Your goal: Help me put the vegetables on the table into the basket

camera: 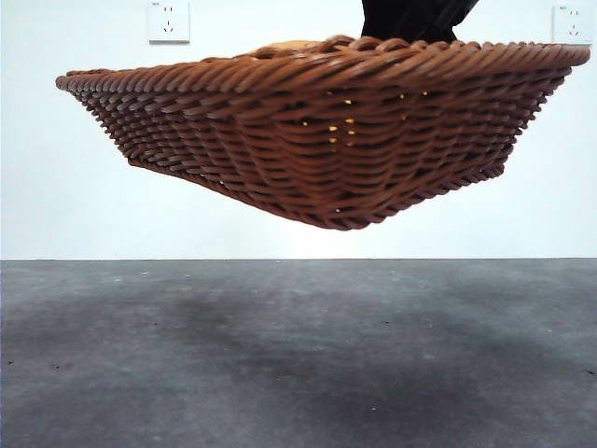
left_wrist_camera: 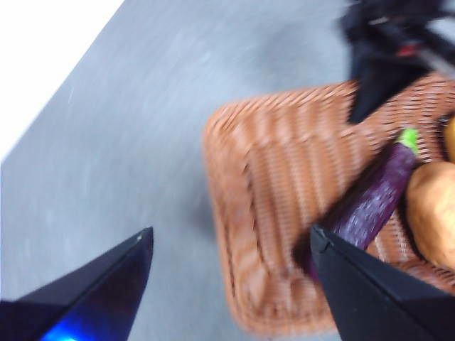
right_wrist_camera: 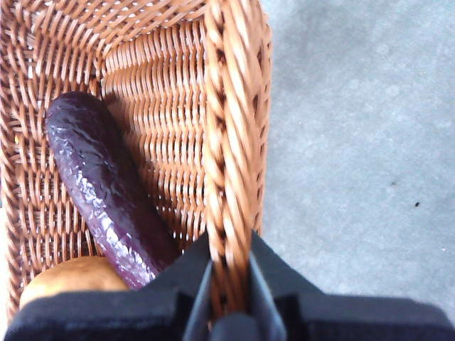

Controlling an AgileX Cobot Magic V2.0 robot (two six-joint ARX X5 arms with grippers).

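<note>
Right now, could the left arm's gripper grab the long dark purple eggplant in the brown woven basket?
Probably yes: the left gripper is open above the long dark purple eggplant, which lies uncovered in the brown woven basket, though the basket hangs lifted from the right gripper.

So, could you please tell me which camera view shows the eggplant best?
The right wrist view: the eggplant lies sharp and nearly whole inside the basket, whose rim the right gripper clamps. The left wrist view shows it blurred, its lower end hidden by a jaw, green stem visible. The front view hides it behind the lifted basket's wall.
</note>
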